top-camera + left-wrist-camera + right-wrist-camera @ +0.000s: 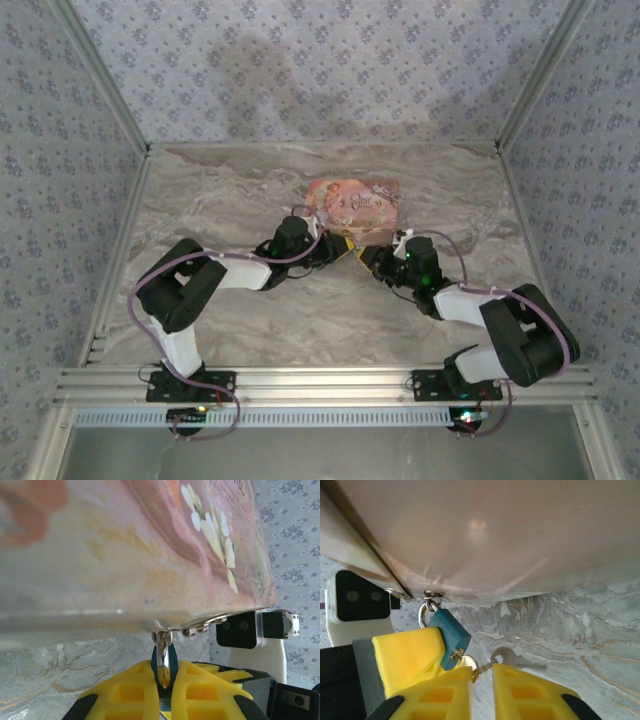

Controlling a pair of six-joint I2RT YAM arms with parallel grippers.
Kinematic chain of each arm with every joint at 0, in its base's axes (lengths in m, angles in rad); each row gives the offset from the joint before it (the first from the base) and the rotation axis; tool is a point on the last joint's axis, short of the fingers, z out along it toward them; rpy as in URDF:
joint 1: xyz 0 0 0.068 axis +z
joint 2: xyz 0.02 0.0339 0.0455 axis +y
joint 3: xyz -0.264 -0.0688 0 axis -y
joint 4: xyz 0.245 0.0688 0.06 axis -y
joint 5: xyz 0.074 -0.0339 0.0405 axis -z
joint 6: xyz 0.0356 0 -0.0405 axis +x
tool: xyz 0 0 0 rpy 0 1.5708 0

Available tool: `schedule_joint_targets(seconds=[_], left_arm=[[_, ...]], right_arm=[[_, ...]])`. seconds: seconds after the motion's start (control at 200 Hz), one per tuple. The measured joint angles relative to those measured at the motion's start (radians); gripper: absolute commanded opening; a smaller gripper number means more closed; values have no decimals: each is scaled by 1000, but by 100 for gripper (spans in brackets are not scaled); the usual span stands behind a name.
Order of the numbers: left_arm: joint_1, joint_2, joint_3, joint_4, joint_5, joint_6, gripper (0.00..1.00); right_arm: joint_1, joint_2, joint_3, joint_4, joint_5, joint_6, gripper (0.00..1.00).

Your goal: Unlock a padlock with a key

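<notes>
Clamping the padlock [450,637], left pincer [164,682] faces right pincer [481,680] at the key [465,662].

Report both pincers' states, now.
Left pincer: shut on the padlock.
Right pincer: nearly shut at the key; grip cannot be told.

Left wrist view: the box [125,555] is blurred and cut off at the top and left. At lower centre the left fingers [127,692] hide the padlock [162,655] body. Right wrist view: a key [465,663] blade is visible outside the padlock. The right fingers [530,692] are cut off at the bottom edge, so their grip is unclear.
</notes>
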Motion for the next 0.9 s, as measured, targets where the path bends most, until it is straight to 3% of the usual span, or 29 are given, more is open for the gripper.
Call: schedule_joint_targets(seconds=[0.515, 0.73, 0.899], left_arm=[[-7, 12, 0, 22, -50, -37, 0], [-10, 13, 0, 4, -48, -32, 1], [-20, -18, 8, -83, -10, -5, 1]], right_arm=[[0, 70, 31, 69, 12, 73, 4], [-3, 58, 36, 27, 0, 55, 24], [2, -92, 66, -272, -23, -89, 28]])
